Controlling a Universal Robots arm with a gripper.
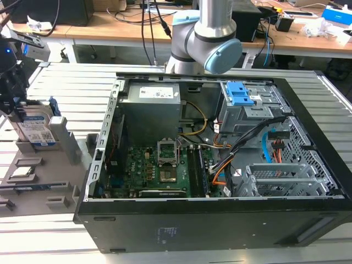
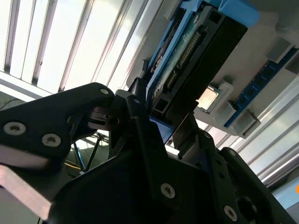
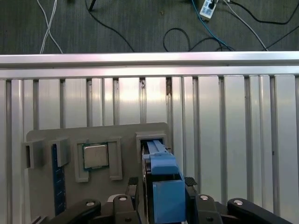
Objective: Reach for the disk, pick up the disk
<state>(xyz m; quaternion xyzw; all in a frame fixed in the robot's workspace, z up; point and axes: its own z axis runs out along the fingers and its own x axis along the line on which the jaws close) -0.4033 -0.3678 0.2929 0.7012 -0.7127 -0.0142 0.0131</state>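
Disk (image 1: 36,131) stands upright in the grey holder (image 1: 60,165) on the table (image 1: 71,82), at the exterior view's left. In the first wrist view, my tool (image 3: 161,182) is open around its blue-framed sides. In the second wrist view, my fingers (image 2: 135,112) stand open on either side of it.

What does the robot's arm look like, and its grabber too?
The arm is a round silver-grey tube with light blue caps on its joints. The gripper is black and chunky, with jointed links held by small shiny round screws.
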